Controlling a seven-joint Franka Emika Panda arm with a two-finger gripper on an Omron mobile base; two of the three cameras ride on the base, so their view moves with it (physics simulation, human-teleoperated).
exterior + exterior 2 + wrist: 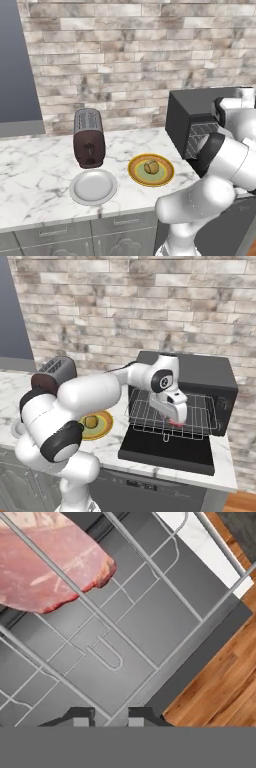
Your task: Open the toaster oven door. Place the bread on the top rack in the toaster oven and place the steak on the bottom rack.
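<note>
The toaster oven (200,373) stands at the counter's right end, and its door (167,451) lies folded down flat. Both wire racks are pulled out over the door. The steak (45,562), a pinkish-red slab, lies on the bottom rack (105,652) under the thicker wires of the top rack (150,561). My gripper (176,418) hovers at the front of the racks, just above the steak (174,424). In the hand view my gripper (111,717) has its tips a little apart, with nothing between them. The bread (91,422) sits on the yellow-rimmed green plate (135,172).
A dark brown slot toaster (89,137) stands at the back left of the marble counter (35,175), with a grey-white plate (93,187) in front of it. A brick wall runs behind. A wooden floor (220,677) lies beyond the door's edge.
</note>
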